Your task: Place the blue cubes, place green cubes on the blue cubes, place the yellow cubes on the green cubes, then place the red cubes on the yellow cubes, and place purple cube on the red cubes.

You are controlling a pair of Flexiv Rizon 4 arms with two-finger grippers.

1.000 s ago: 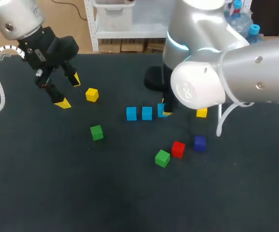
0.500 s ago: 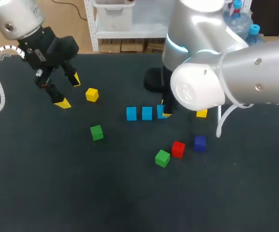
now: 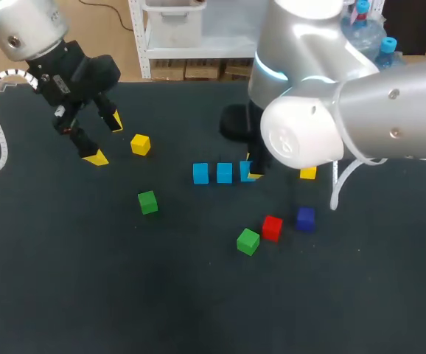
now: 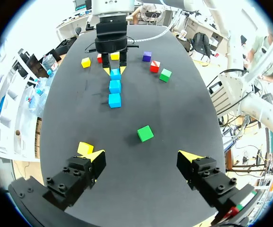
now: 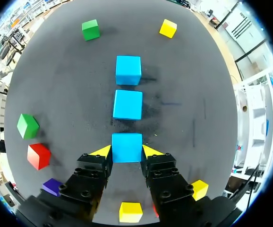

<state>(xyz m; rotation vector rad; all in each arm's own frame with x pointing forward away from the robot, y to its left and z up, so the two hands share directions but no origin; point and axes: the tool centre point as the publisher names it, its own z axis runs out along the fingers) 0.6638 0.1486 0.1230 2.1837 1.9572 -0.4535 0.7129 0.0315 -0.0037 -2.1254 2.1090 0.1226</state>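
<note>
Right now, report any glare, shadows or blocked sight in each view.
Head view: glare on the right arm, which hides part of the third blue cube. Right wrist view: even light, soft shadows beside the farther blue cubes; the fingers clamp the third. Left wrist view: the green cube casts a faint shadow.

A dark, matte table (image 3: 88,295) spreads flat and broad under even light.

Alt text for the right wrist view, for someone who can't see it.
The right gripper grips a blue cube between its yellow tips, the nearest of three blue cubes in a row ahead of it. Scattered on the table are two green cubes, three yellow cubes, two red cubes and a purple cube.
</note>
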